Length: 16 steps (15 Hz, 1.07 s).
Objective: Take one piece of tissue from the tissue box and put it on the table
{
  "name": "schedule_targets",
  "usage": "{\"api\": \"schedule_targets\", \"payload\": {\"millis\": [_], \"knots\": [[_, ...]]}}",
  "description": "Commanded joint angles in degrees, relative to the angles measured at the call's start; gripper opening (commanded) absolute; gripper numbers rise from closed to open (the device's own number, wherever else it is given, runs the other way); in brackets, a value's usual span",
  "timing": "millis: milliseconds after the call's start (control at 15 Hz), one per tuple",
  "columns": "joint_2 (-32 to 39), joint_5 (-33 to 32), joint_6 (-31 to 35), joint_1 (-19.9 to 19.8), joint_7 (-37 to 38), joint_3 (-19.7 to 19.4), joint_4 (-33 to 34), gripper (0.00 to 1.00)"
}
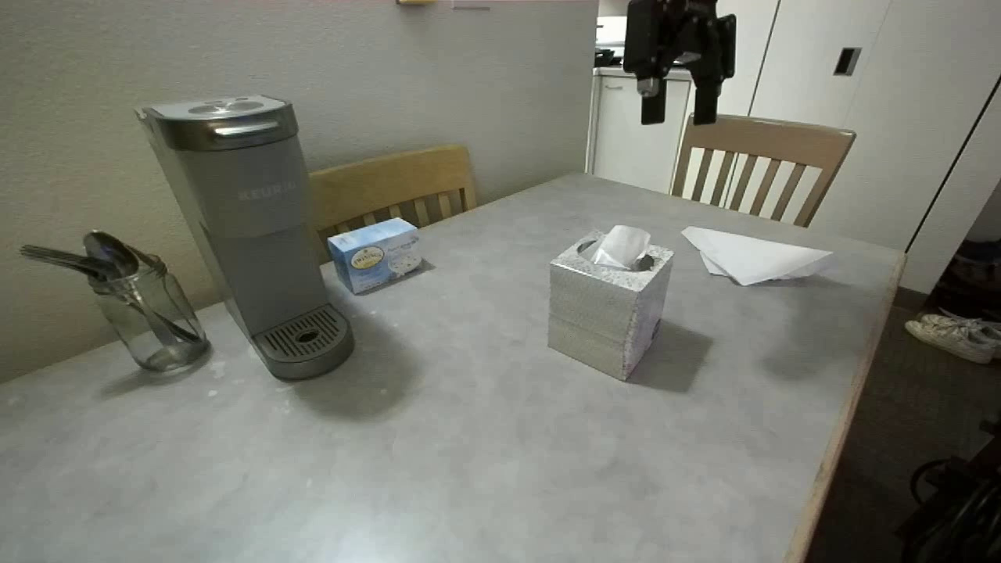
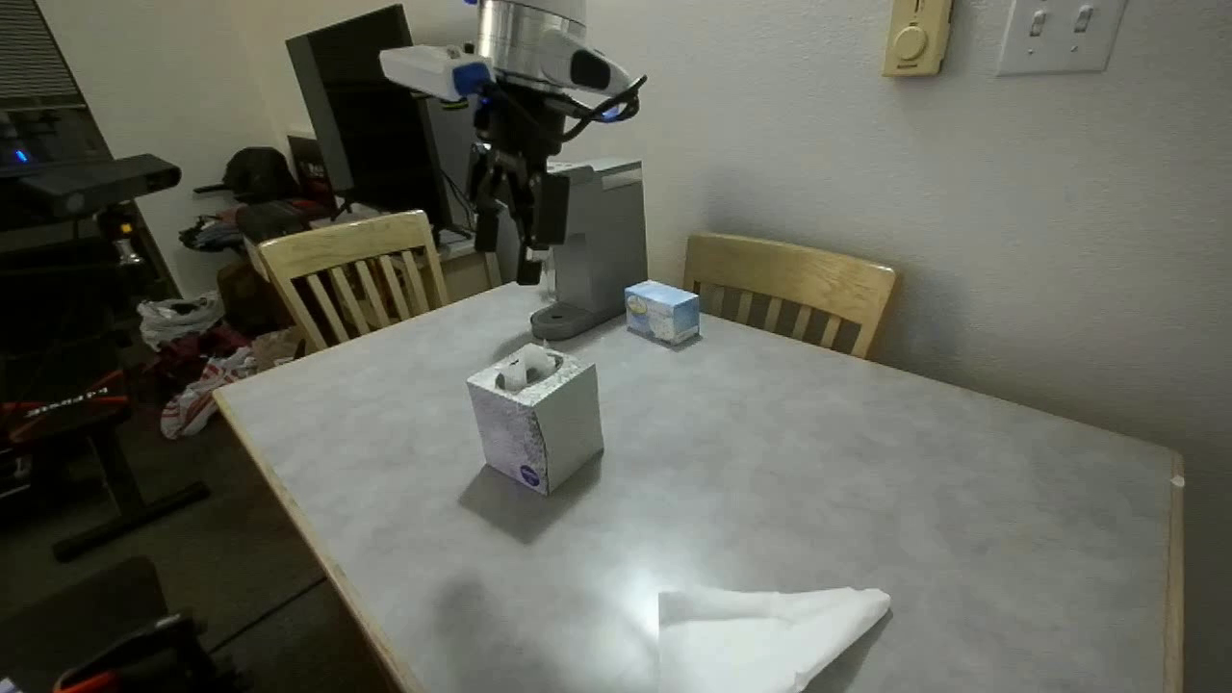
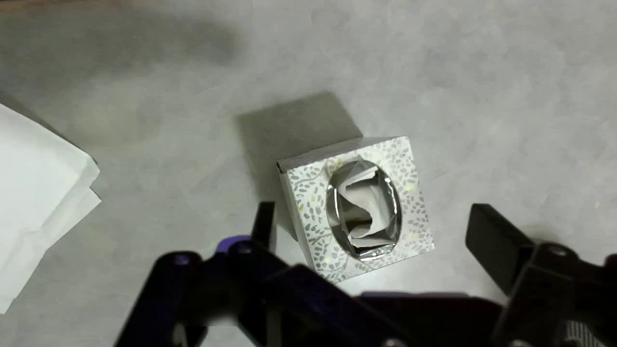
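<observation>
Trouble could begin leftmost in the wrist view, with the loose white sheet [image 3: 43, 202] near a corner of the table [image 3: 506, 86]: whatever is laid there could land on it. Next, high up, hang the jaws, spread apart and gripping nothing; lowered off-centre, they may butt the tissue box [image 3: 313, 212]. That stands well in from the table edge at the view's top; probably light, it could lift if its tissue [image 3: 378, 207] snags. The tissue pokes upward, its fold's long axis pointing towards that edge.
</observation>
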Motion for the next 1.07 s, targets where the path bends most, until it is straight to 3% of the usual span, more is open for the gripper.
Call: {"api": "schedule_targets", "payload": {"millis": [0, 1000], "knots": [[0.65, -0.04, -0.15, -0.43, 0.06, 0.44, 0.63, 1.0], [7.28, 2.92, 0.02, 0.34, 7.13, 1.36, 2.27, 1.0]]}}
